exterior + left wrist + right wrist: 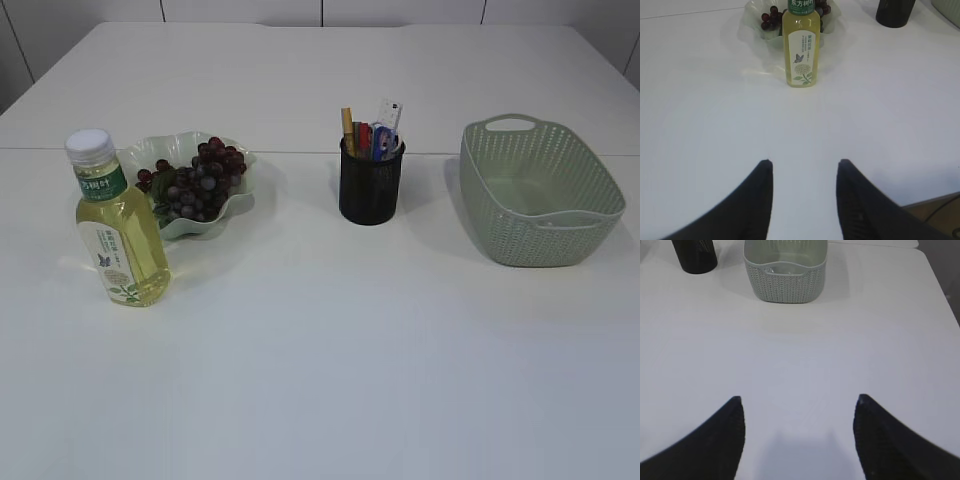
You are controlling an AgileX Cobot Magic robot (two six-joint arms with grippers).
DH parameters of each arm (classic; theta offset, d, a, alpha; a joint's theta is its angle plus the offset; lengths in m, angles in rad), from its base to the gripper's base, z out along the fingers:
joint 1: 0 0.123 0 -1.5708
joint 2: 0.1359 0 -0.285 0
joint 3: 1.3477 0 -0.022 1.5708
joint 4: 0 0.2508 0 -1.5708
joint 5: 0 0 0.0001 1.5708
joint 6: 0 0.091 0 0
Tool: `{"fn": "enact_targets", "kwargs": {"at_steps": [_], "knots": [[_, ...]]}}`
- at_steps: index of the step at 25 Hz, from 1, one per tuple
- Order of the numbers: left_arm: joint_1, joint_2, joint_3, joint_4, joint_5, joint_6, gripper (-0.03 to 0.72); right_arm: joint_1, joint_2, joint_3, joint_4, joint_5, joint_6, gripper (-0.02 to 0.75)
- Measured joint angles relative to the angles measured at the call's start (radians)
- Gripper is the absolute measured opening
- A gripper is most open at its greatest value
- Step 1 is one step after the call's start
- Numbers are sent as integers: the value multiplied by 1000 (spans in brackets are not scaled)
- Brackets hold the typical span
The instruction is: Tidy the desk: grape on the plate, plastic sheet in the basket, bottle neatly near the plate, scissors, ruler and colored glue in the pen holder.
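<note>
While everything seems to be sitting where it belongs, both arms are hanging back over the near edge of the tabletop with nothing in them. The left hand is sitting partly open and empty, and the right hand is spread wider, also empty.

The grapes are lying on the wavy plate toward the far left of the tabletop. The bottle is standing upright just in front of the plate, touching it or nearly so, hard to say which. The pen holder is sitting near the middle toward the far edge, with a ruler and a few colored sticks poking out; I can't pick out the scissors for sure. The basket is over on the right, and I can't tell if the plastic sheet is inside, since it'd be see-through anyway.

If the bottle needs nudging, I'm guessing it's on the heavy side, being nearly full, and smooth plastic is going to be slippery. Gripping around the labeled middle seems safest, since grabbing up by the cap is asking for a tip-over. Grapes are soft and squishy, so lifting by the stem would be my bet.
</note>
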Motion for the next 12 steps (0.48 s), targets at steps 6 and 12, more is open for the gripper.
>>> {"fn": "enact_targets", "kwargs": {"at_steps": [6, 12], "knots": [[0, 0, 0, 0, 0, 0, 309, -2, 0, 0, 0, 0, 0, 531], [22, 0, 0, 0, 0, 0, 309, -2, 0, 0, 0, 0, 0, 531]]}}
